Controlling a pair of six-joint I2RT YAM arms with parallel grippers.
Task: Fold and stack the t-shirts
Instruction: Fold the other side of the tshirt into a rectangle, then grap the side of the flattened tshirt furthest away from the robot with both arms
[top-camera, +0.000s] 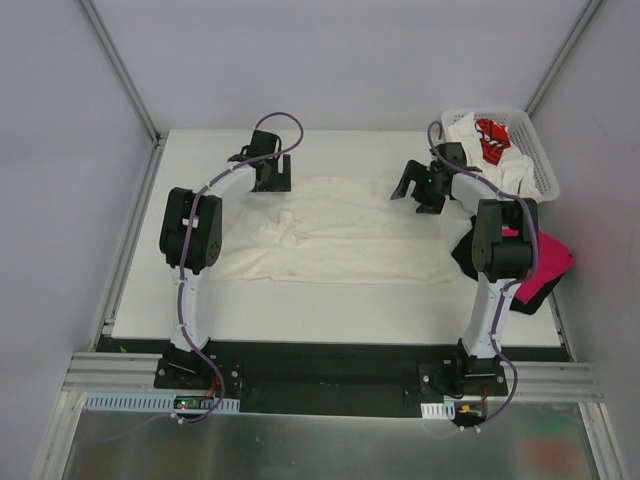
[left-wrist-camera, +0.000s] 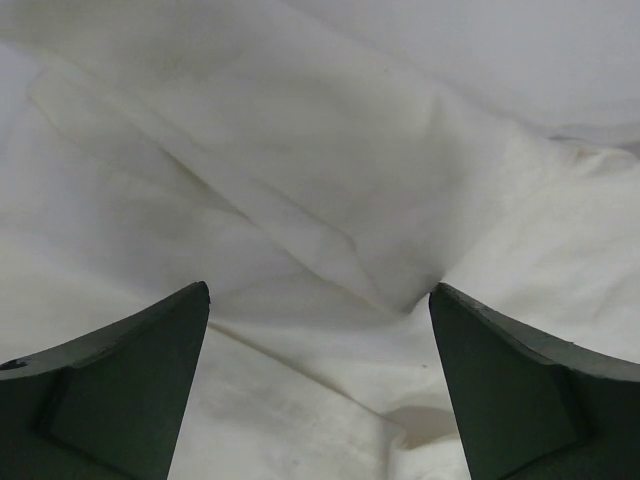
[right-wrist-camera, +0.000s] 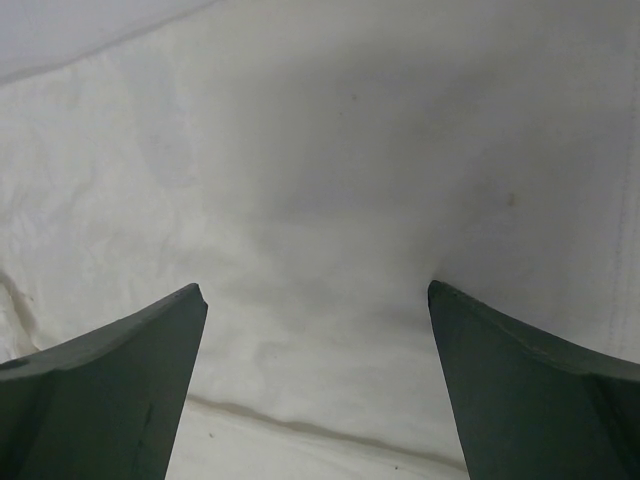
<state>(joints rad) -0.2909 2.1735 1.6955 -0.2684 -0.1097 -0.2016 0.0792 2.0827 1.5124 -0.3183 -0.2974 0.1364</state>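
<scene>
The cream t-shirt (top-camera: 340, 235) lies long from left to right. Over its far corners hover the left gripper (top-camera: 268, 180) and right gripper (top-camera: 413, 190), both spread.

Camera layout: one fixed overhead, two wrist-mounted.

Top external: set high above and behind the arm bases (top-camera: 185, 365), tilted down and forward, far enough back to take in the whole table (top-camera: 330, 315). Left wrist: mounted on the left gripper (left-wrist-camera: 320, 295), aimed out between its fingers, very near the cream t-shirt (left-wrist-camera: 330, 170), nothing but folds in view. Right wrist: same mounting on the right gripper (right-wrist-camera: 315, 290), equally near, facing smoother cloth. Shared by all three: the one spread cream t-shirt, with the left-wrist patch at its far left edge and the right-wrist patch at its far right end, as placed in the overhead.
</scene>
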